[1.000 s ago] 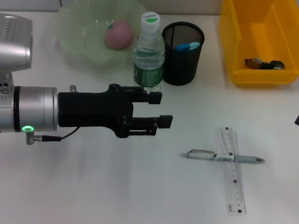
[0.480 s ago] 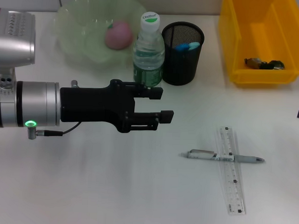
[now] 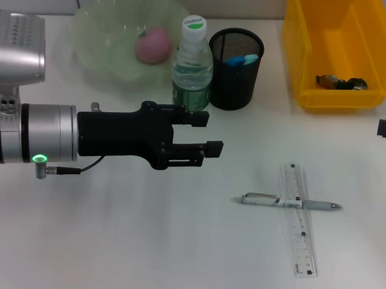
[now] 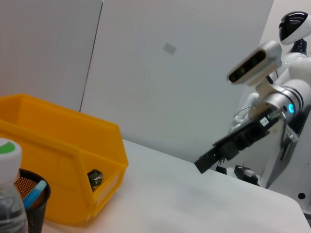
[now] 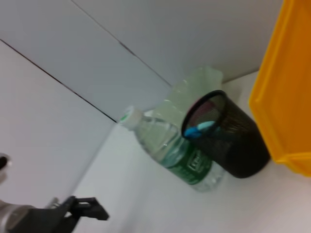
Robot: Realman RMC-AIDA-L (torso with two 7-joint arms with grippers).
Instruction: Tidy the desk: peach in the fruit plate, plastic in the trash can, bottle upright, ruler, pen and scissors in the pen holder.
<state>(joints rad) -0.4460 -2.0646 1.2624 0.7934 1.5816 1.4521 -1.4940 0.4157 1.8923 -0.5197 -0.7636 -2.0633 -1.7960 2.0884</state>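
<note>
Pink peach [image 3: 153, 43] in green plate [image 3: 95, 44], beyond left gripper [image 3: 207, 133]. Capped bottle [image 3: 192, 64] upright just past fingertips, beside black mesh holder [image 3: 235, 69]. Pen [image 3: 286, 202] crossing clear ruler [image 3: 298, 219], flat, well right.

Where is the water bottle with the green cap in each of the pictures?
Head view: the water bottle stands upright at the back of the table, between the fruit plate and the black mesh pen holder.
Left wrist view: only part of it shows, in the lower left corner, next to the pen holder.
Right wrist view: near the middle, looking tilted, touching the pen holder.
Shared landmark: the pen holder.
</note>
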